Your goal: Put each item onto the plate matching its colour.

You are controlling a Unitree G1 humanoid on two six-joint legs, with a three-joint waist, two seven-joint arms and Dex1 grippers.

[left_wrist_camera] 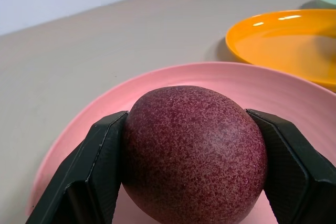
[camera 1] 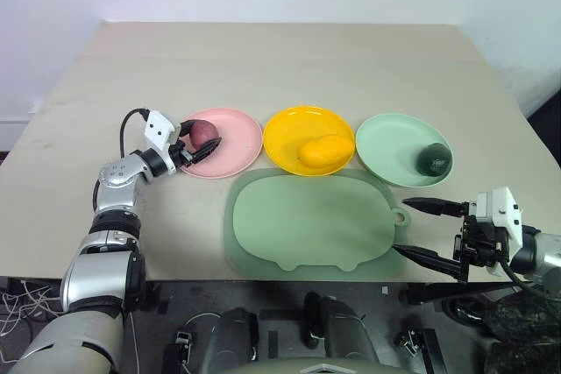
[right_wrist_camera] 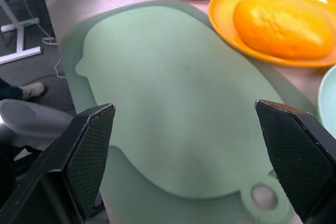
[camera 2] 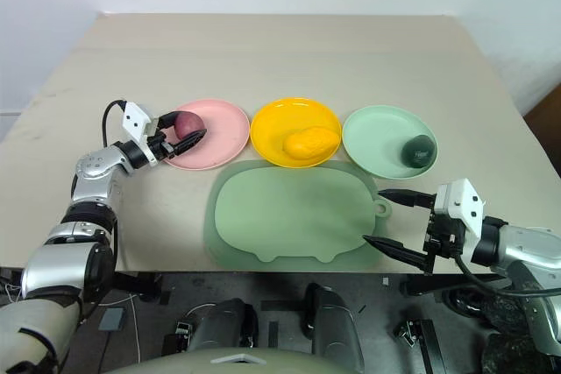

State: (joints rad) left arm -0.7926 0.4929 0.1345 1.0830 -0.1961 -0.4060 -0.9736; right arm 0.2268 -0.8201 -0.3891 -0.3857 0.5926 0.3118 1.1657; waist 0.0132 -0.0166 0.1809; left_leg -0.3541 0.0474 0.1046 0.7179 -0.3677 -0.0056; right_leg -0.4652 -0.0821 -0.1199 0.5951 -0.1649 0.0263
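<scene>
Risk: left pincer (camera 1: 200,148) grips purple fruit (left_wrist_camera: 194,153) over pink plate (camera 1: 238,148); round, it may roll off once released; right pincer (camera 2: 396,223) gapes empty.

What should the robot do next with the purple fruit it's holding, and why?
Probably open the left gripper and let go. The reddish-purple fruit is clamped between its fingers, already over the pink plate, and the yellow piece and green piece already sit on their matching plates.
</scene>
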